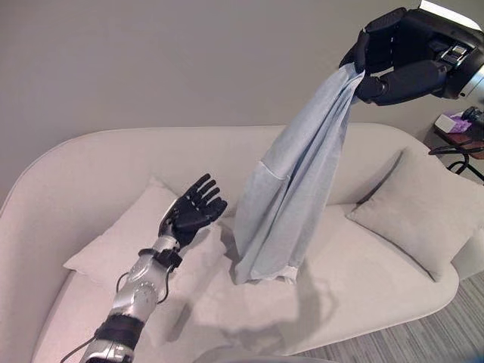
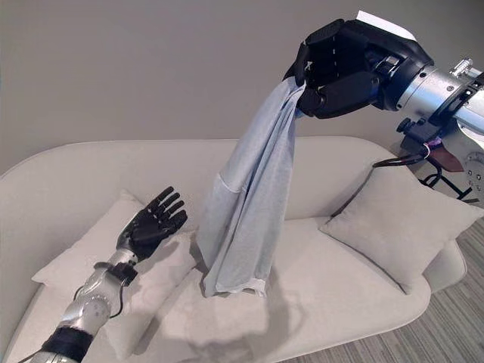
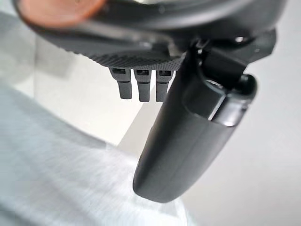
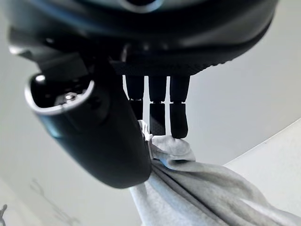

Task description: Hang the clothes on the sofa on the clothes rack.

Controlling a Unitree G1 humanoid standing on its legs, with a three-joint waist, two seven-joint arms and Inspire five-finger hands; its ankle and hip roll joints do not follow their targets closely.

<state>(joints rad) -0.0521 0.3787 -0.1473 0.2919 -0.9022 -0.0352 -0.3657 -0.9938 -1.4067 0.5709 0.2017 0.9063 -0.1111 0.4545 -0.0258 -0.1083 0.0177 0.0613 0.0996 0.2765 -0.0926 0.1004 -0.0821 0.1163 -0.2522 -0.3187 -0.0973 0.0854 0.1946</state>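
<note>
Right hand [image 2: 344,68], raised at the right, pinches the top of a grey garment [image 2: 246,208] hanging over the sofa [image 2: 355,302]. Left hand [image 1: 193,212], fingers spread and released, is held over the left cushion [image 1: 121,242].

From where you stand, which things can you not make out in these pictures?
- The garment pinched by the right hand: its kind is unclear, because it hangs bunched in folds, in both eye views.
- The small table beside the sofa: cut off by the edge of the left eye view, the things on it too small to name.
- The open left hand: its back is turned away.
</note>
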